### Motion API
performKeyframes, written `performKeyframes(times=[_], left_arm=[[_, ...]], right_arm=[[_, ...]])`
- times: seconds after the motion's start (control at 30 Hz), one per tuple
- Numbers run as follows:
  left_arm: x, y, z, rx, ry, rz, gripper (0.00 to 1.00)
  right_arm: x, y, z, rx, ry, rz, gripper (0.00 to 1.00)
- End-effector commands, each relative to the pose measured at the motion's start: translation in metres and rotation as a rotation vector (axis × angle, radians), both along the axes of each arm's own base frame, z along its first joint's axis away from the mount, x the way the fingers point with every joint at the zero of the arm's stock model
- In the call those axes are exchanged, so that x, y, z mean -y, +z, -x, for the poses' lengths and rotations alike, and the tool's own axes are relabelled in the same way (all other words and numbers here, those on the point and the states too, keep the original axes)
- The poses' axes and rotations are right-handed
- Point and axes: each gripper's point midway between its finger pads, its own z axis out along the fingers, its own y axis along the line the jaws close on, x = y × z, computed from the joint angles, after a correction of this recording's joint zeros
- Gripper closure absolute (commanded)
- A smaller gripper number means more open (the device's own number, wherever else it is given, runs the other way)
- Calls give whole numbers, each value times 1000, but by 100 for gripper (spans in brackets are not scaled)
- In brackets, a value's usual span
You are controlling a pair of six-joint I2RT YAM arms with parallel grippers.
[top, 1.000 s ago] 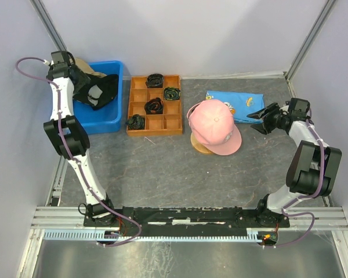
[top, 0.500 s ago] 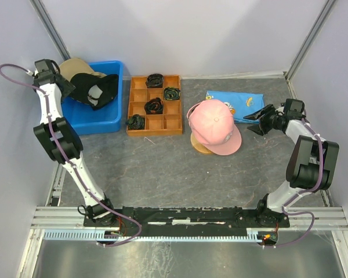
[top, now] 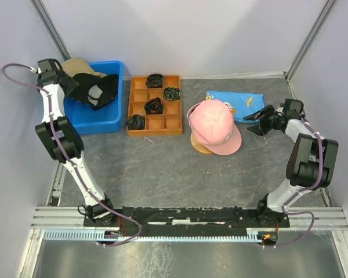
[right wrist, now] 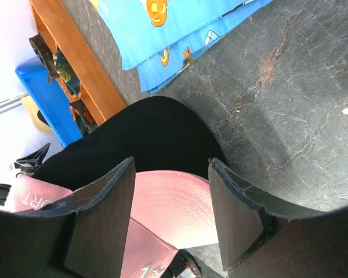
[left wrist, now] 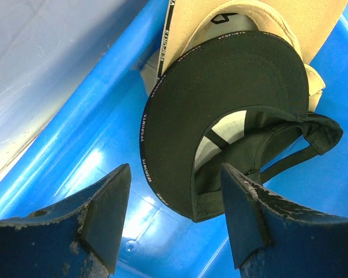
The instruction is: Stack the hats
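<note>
— Start at your left. What have those fingers got?

— Nothing. My left gripper [top: 74,86] hangs over the blue bin [top: 98,123] at ten o'clock on the table [top: 162,168], its fingers spread wide. Below them a black cap [left wrist: 232,87] lies in the bin with its inside facing up. A tan cap [left wrist: 267,17] sits at its twelve o'clock, partly under it and against the bin's far corner.

— And moving right?

— Just beside the bin is a wooden tray [top: 155,124] of small compartments, four of them holding dark coiled bundles [top: 154,106]. At the tray's four o'clock the pink cap [top: 211,121] rests crown up, brim toward five o'clock. A tan piece [top: 198,146] shows beneath its seven o'clock side; I cannot tell what it is.

— Your right hand?

— A blue cartoon-print cloth [top: 235,104] lies at one o'clock from the pink cap. My right gripper [top: 254,123] is at three o'clock on the table, beside the cloth's near edge. It points toward nine o'clock at the pink cap, near it but apart. Its fingers are spread and empty too.
</note>
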Motion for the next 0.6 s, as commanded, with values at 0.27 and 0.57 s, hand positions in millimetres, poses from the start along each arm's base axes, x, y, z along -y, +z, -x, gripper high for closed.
performKeyframes(times=[0.27,0.57], left_arm=[[15,-22,-25,48,-2,62,31],[22,-36,-33,47,23,77,46]], right_arm=[[5,13,-18,49,6,29,39],[7,13,-20,45,7,36,39]])
